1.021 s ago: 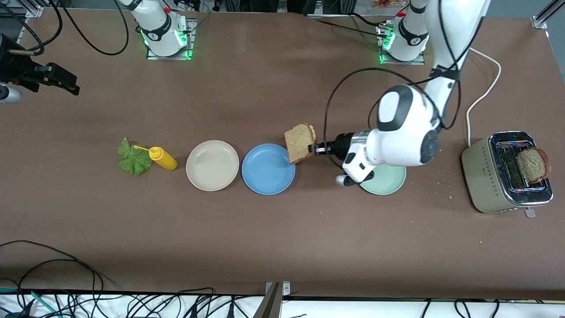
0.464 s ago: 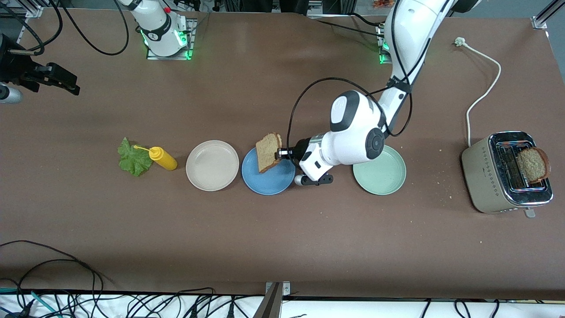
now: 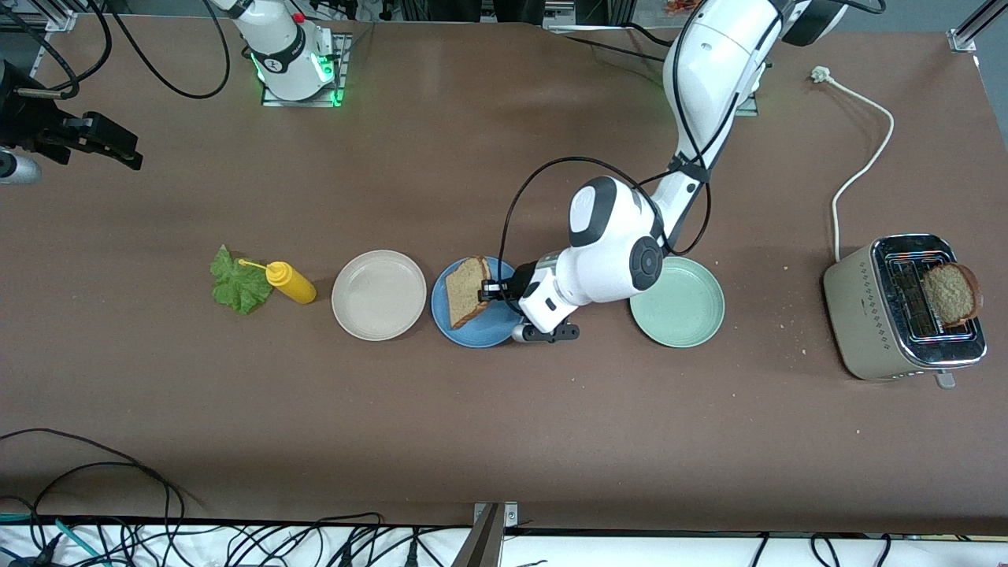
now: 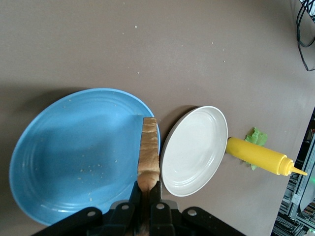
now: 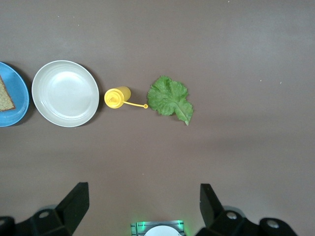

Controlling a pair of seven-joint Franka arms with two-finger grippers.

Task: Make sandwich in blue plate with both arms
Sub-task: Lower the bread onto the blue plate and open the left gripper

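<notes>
The left gripper point(image 3: 487, 290) was clamped tight on one slice of brown bread point(image 3: 466, 291), holding it by an edge so that it stood tilted on its side over the blue plate point(image 3: 488, 332). In the left wrist view the two fingers point(image 4: 156, 192) pinched the slice point(image 4: 148, 152) between them, seen edge-on, with the blue plate point(image 4: 64, 157) spread beneath; whether the lower edge of the bread touched the plate could not be told. No sandwich had been built yet: the plate carried only crumbs.

The right gripper point(image 5: 142, 201) hung high with its fingers point(image 5: 74, 199) spread wide and nothing between them, over the right arm's end of the table, where that arm waited.

Three plates lay in a row: the blue plate in the middle, a beige plate point(image 3: 379, 294) just beside it toward the right arm's end, and a pale green plate point(image 3: 685, 303) toward the left arm's end, partly covered by the left arm. Two slices of bread showed in all: the held one, and a second slice point(image 3: 951, 293) standing up out of a toaster point(image 3: 866, 315) at the left arm's end. One yellow squeeze bottle point(image 3: 290, 283) lay on its side near the beige plate, its nozzle over the one lettuce leaf point(image 3: 236, 285) beside it.
</notes>
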